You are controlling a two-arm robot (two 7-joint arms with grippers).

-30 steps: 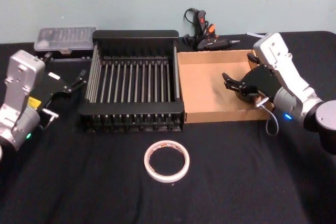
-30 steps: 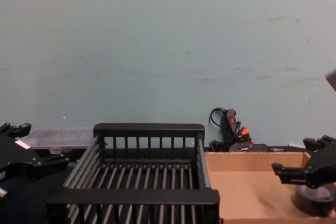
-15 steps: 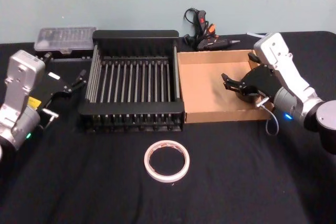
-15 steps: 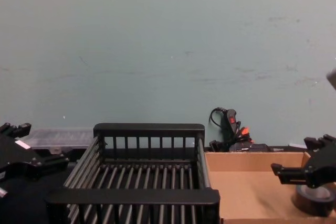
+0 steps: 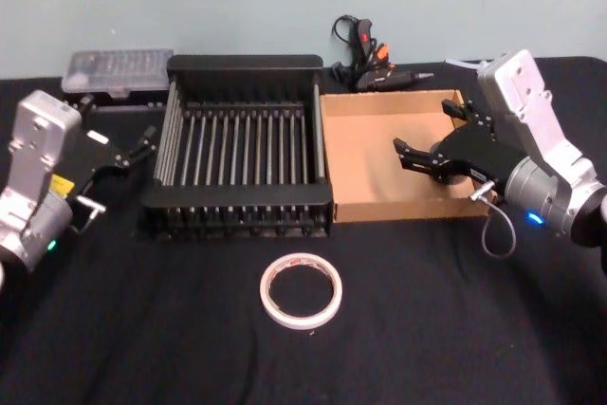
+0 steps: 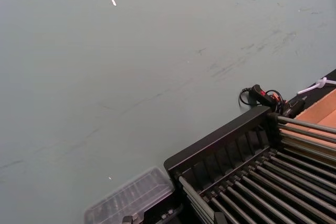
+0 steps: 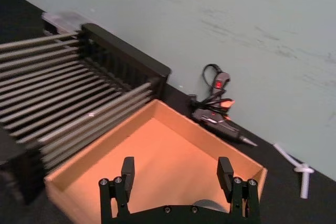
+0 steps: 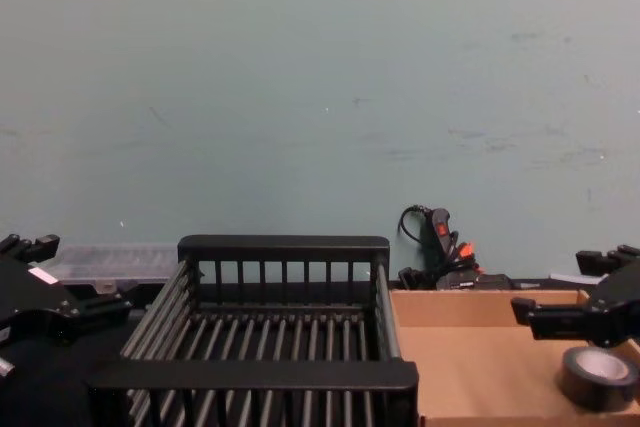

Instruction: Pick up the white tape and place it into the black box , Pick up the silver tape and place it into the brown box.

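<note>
Black worktop [image 5: 142, 329]: dark cloth under everything.
White tape [image 5: 301, 291]: lies flat near the front of the worktop, hole facing up, red print on its inner core; in front of the black box and apart from it.
Silver tape [image 8: 598, 377]: lies flat on the floor of the brown box at its right end, pale hole facing up, below the right gripper.
Black box [image 5: 245, 74]: slatted crate at centre, its floor bars running front to back.
Brown box [image 5: 379, 101]: shallow cardboard tray just right of the black box, side by side with it.
Right gripper [image 5: 444, 136]: above the right end of the brown box, fingers [image 7: 127, 170] spread apart with nothing between them, pointing towards the black box.
Left gripper [image 5: 121, 143]: left of the black box; its fingers are spread apart.
Behind: a clear plastic case [image 5: 118, 68] at back left, a glue gun [image 5: 372, 62] beyond the brown box.
</note>
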